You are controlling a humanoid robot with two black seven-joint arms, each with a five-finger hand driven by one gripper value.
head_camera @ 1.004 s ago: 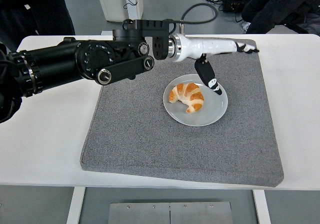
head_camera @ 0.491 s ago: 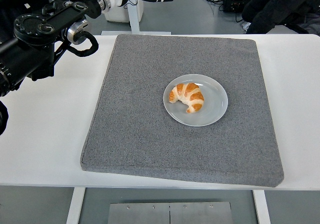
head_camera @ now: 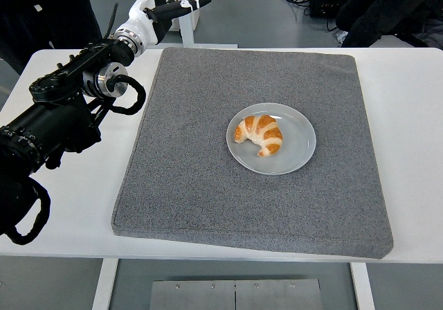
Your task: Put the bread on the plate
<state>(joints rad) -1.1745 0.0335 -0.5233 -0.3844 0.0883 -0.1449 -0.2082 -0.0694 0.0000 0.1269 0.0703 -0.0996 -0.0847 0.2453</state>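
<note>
One croissant point(head_camera: 259, 134), one grey plate point(head_camera: 296, 154), one grey mat point(head_camera: 208, 185), one white table point(head_camera: 408, 151). One robot arm point(head_camera: 62, 116) in view, with one white hand point(head_camera: 160, 5). Two dark-clothed people at the top edge: one top left point(head_camera: 41, 12), one top right point(head_camera: 394, 9).

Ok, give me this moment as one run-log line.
task: bread on plate, appears done | croissant: lying on grey plate | plate: on grey mat | left hand: open, empty, at far-left table edge | right arm: not in view
</note>
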